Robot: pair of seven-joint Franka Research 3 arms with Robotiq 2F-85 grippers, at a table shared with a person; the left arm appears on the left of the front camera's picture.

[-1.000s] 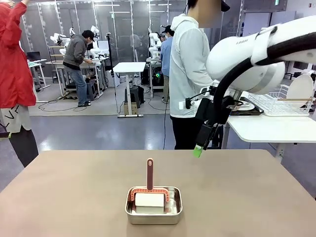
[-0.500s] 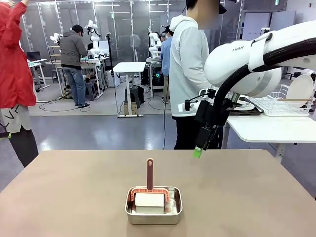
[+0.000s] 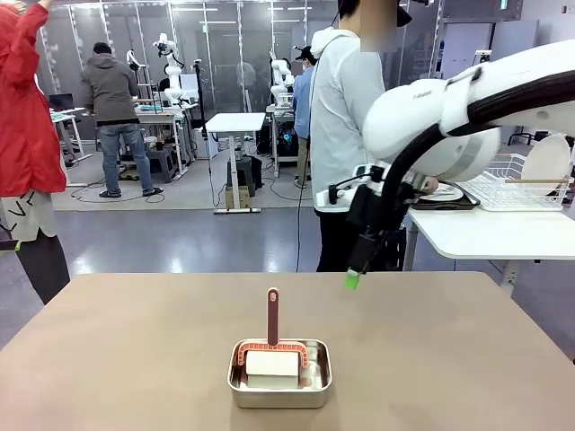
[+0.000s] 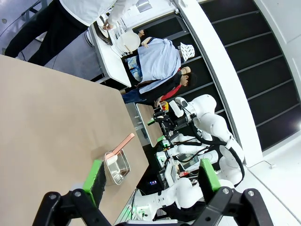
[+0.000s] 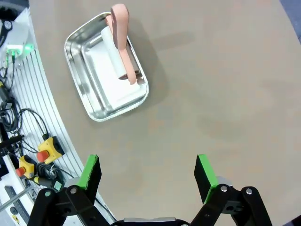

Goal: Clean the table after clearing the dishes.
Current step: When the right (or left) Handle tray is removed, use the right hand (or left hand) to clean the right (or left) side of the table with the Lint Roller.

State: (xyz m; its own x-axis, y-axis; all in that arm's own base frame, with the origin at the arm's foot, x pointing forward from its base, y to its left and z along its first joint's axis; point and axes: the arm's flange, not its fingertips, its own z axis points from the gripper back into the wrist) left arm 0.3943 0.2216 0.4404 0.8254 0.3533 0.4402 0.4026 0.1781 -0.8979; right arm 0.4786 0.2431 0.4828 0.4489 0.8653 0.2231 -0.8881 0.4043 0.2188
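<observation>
The table (image 5: 225,84) lies below the right jaws, spread wide, pan (image 5: 77,56) ahead

The green-padded black left gripper (image 4: 151,173) hung wide open above the matte taupe-brown table (image 4: 47,108), near a small rectangular steel pan (image 4: 118,168) holding a pink-handled tool (image 4: 121,144).

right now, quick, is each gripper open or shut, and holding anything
left gripper: open, holding nothing
right gripper: open, holding nothing, above the table
</observation>
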